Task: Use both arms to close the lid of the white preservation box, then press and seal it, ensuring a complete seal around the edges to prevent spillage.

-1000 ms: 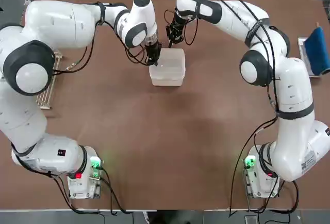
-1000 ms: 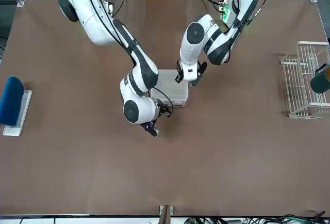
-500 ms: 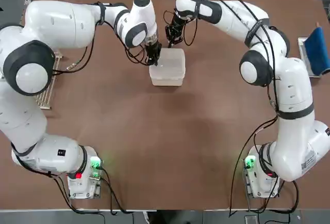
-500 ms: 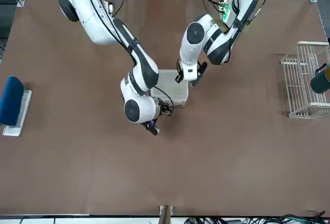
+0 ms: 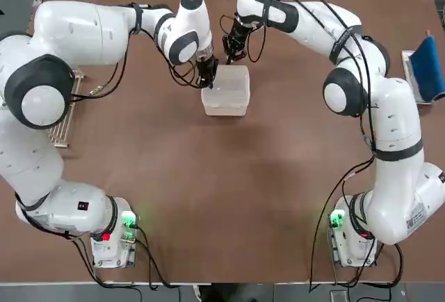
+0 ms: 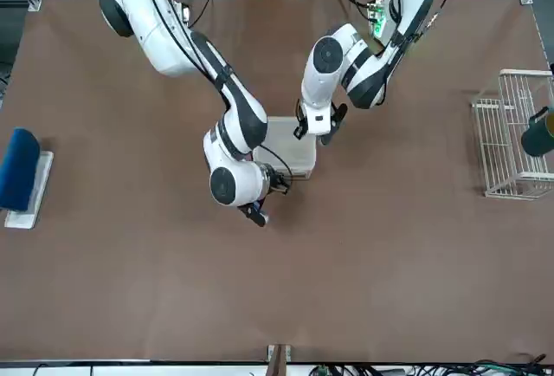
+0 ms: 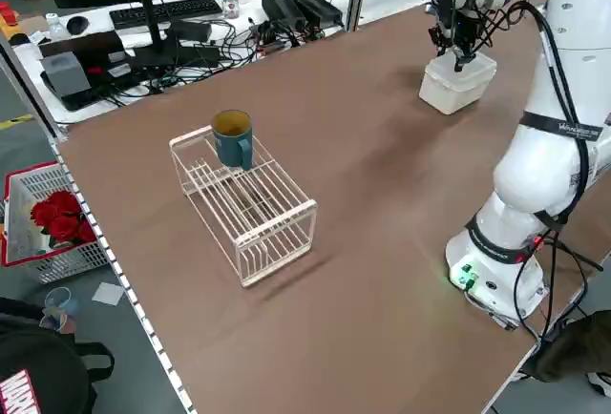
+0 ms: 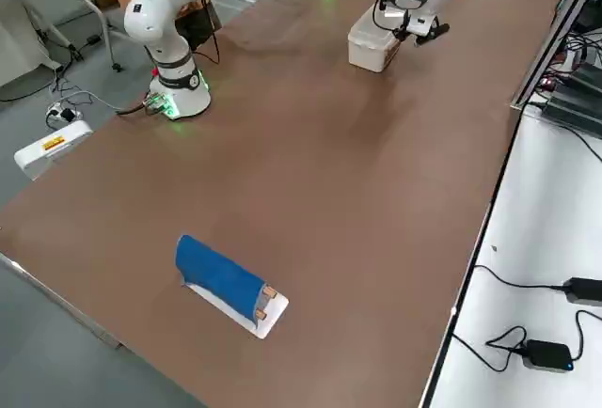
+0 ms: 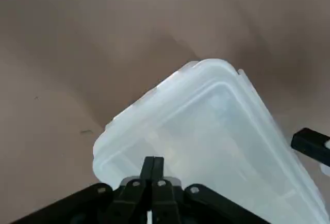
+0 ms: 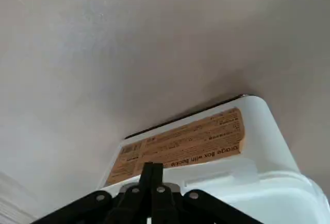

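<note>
The lid [image 5: 227, 85] lies flat on the white preservation box [image 5: 224, 101], upper centre of the top view, so the closing step reads as done. Pressing appears under way. The left gripper [image 5: 207, 77], fingers pinched together and holding nothing, bears its tips down on the lid's left edge. The right gripper [image 5: 230, 55], likewise pinched together and empty, sits at the far upper edge of the box, against the side bearing the label; contact there cannot be confirmed. Judgement: the remaining edges and the latch tabs probably need pressing before the seal is complete.

Writing: an orange label [image 10: 183, 147] on the box wall, partly legible, "…rage Box with Buckle". Smaller print is unreadable.
</note>
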